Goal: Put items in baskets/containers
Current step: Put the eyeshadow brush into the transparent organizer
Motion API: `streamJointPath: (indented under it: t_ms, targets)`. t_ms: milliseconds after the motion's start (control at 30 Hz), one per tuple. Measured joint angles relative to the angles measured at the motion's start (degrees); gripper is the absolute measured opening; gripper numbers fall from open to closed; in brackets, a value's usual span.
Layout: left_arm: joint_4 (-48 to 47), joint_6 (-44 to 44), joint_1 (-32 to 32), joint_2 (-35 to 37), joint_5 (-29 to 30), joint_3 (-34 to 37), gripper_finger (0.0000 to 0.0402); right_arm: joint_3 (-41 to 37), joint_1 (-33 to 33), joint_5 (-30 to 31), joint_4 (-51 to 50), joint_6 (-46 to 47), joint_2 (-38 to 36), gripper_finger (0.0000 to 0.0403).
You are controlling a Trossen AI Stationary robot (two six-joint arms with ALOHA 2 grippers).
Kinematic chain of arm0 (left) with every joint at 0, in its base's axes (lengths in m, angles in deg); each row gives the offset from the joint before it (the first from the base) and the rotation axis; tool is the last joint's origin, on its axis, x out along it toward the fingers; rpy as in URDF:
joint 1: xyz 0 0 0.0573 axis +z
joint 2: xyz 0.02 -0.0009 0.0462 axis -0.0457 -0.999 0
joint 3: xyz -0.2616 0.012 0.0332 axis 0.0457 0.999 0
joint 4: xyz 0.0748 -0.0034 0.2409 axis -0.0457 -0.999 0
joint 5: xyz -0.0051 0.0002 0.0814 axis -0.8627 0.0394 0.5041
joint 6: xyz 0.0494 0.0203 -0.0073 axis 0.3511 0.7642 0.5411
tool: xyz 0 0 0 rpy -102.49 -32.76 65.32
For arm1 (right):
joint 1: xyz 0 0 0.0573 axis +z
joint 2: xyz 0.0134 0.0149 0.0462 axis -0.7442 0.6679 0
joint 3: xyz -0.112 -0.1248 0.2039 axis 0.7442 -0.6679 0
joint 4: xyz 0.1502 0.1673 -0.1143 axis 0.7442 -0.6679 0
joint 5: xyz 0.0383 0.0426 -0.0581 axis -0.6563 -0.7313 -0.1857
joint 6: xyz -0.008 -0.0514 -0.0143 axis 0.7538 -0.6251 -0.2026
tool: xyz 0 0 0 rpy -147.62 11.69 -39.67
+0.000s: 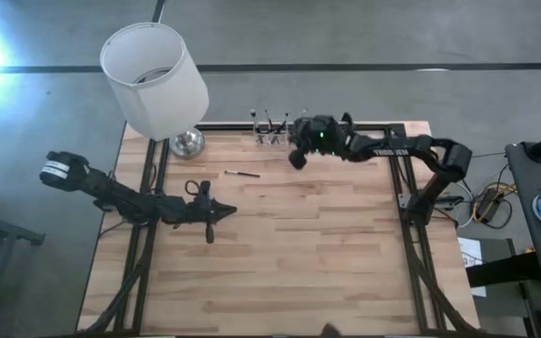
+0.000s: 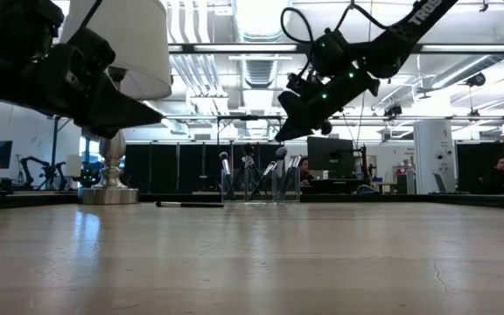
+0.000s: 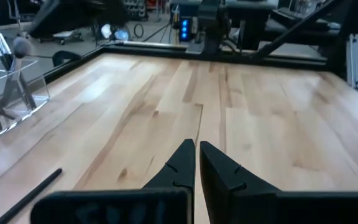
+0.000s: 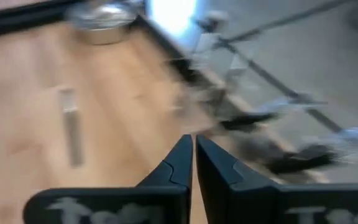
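Observation:
A clear holder (image 1: 270,137) stands at the table's far edge with several brushes upright in it; it also shows in the low view (image 2: 261,185) and the left wrist view (image 3: 8,93). One dark brush (image 1: 242,174) lies flat on the wood in front of it, also seen low (image 2: 186,204) and beside my left fingers (image 3: 30,196). My right gripper (image 1: 295,158) hangs shut and empty in the air just right of the holder (image 2: 281,136), fingertips together (image 4: 193,142). My left gripper (image 1: 231,210) is shut and empty above the table's left middle (image 3: 196,147).
A lamp with a white shade (image 1: 153,80) and a silver base (image 1: 186,143) stands at the far left corner, close to the holder. Bare wood (image 1: 308,253) stretches across the near half of the table. A person sits in the room beyond (image 2: 501,171).

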Motion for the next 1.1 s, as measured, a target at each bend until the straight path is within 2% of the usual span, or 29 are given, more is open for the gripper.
streamJointPath:
  t_ms: [133, 233, 467, 533, 600, 700, 867, 1100]
  targets:
    - [-0.58, 0.12, 0.00, 0.00, -0.02, 0.02, 0.0016, -2.28, 4.35, -10.19, 6.13, 0.65, 1.91, 0.0013]
    - [-0.33, 0.48, 0.00, 0.00, -0.04, 0.02, 0.0016, -2.13, 7.10, -11.49, 8.39, 2.48, 5.46, 0.0013]
    - [-1.56, 0.70, 0.00, 0.00, -0.08, 0.00, 0.0016, 3.59, 8.71, -9.83, 8.21, 3.72, 13.33, 0.0013]
    - [-3.98, 0.09, 0.05, 0.00, 2.51, 0.00, 0.0016, 3.64, 9.23, -9.87, 6.76, 2.69, 13.39, 0.0013]
    - [-6.57, -1.74, 1.11, -0.09, 7.43, -0.11, 0.0015, 2.60, 10.04, -7.17, 6.82, 1.29, 12.25, 0.0013]
    - [-12.73, -3.62, 4.74, -0.09, 11.46, -1.67, 0.0004, 0.23, 10.91, -2.57, 6.58, 0.84, 9.97, 0.0013]
    - [-26.83, -7.86, 14.55, -0.90, 12.43, -5.26, 0.0000, -3.71, 12.19, -1.61, 7.98, 1.63, 7.53, 0.0013]
    - [-25.76, -6.95, 22.43, -6.68, 13.79, -6.58, 0.0000, -7.75, 13.08, -1.01, 13.97, 1.22, 6.80, 0.0013]
